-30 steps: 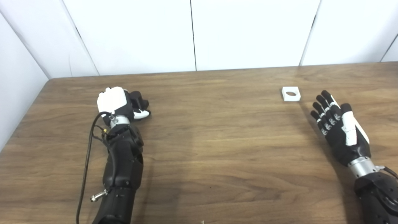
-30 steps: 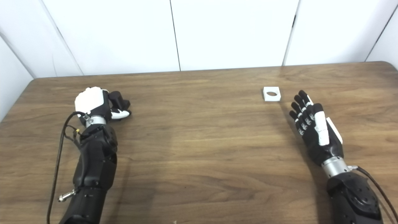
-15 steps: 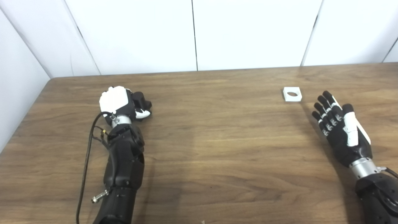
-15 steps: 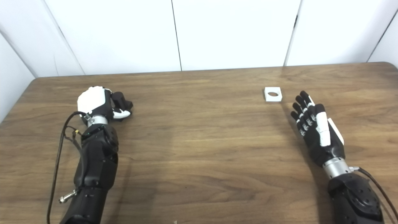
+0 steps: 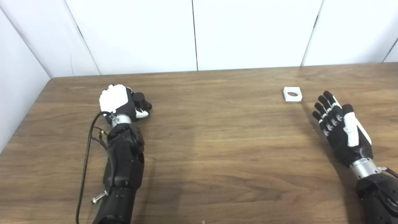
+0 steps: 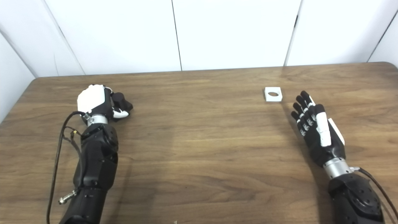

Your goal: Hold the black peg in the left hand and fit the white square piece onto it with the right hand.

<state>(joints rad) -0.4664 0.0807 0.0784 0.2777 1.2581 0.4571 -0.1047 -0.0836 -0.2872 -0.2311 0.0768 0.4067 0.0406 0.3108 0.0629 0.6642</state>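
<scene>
1. The left robot hand (image 5: pixel 119 101), near the surface's (image 5: pixel 217 149) far-left corner, is curled around the black peg (image 5: pixel 140 100).
2. The right robot hand (image 5: pixel 340 129) is spread and empty.
3. The white square piece (image 5: pixel 292 94) lies untouched toward the far edge on the right; picking and fitting remain.

Black arms, silver wrist rings; left hand (image 5: pixel 119 101) white-backed, right hand (image 5: pixel 340 129) black with white thumb; black cables.

Left hand (image 5: pixel 119 101) perhaps around black peg (image 5: pixel 140 100)
</scene>
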